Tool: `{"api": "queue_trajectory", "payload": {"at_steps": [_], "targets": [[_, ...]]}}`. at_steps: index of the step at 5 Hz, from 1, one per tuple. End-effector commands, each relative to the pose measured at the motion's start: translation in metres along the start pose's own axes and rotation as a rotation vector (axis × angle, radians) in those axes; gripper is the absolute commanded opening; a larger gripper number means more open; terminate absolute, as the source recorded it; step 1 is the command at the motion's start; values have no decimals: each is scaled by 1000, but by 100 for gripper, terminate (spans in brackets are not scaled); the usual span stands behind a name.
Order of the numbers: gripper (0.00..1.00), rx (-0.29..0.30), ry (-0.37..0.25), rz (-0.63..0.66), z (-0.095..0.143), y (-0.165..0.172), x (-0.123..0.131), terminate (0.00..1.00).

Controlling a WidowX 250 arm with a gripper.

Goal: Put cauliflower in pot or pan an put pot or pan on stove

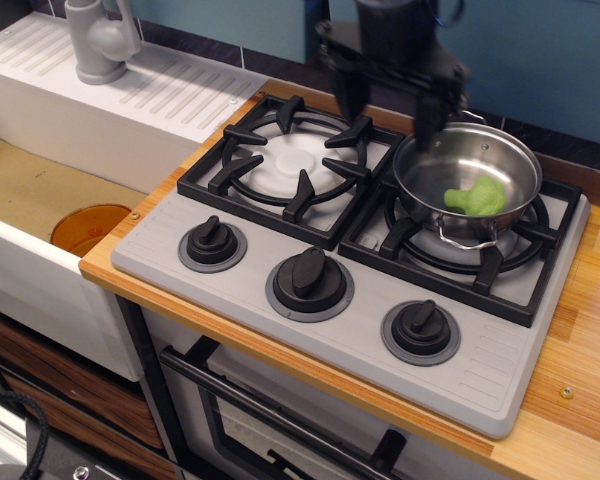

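The shiny steel pot (450, 165) stands on the right burner grate of the grey stove (280, 330). The light-green cauliflower (477, 197) lies inside the pot, at its right front. My black gripper (388, 105) hangs open and empty just above the stove's back, between the two burners. One finger (351, 96) is over the left grate's back right, the other finger (427, 118) is at the pot's left rim.
The left burner grate (292, 165) is bare. Three black knobs (309, 275) line the stove's front. A white sink with a grey faucet (100, 40) and an orange bowl (88, 228) lies to the left. Wooden counter (585, 350) runs along the right.
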State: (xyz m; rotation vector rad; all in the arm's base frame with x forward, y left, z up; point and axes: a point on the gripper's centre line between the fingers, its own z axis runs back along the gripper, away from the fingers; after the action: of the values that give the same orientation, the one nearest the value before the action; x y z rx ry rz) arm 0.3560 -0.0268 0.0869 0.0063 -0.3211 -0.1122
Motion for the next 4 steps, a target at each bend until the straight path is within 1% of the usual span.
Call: {"api": "queue_trajectory", "payload": {"at_steps": [1,3,4], "targets": [[100,55,-106,2,-16,4,11,0],[100,52,-144,-4,-36,5,11,0],[0,39,-146,14,-50,2,9,0]]}}
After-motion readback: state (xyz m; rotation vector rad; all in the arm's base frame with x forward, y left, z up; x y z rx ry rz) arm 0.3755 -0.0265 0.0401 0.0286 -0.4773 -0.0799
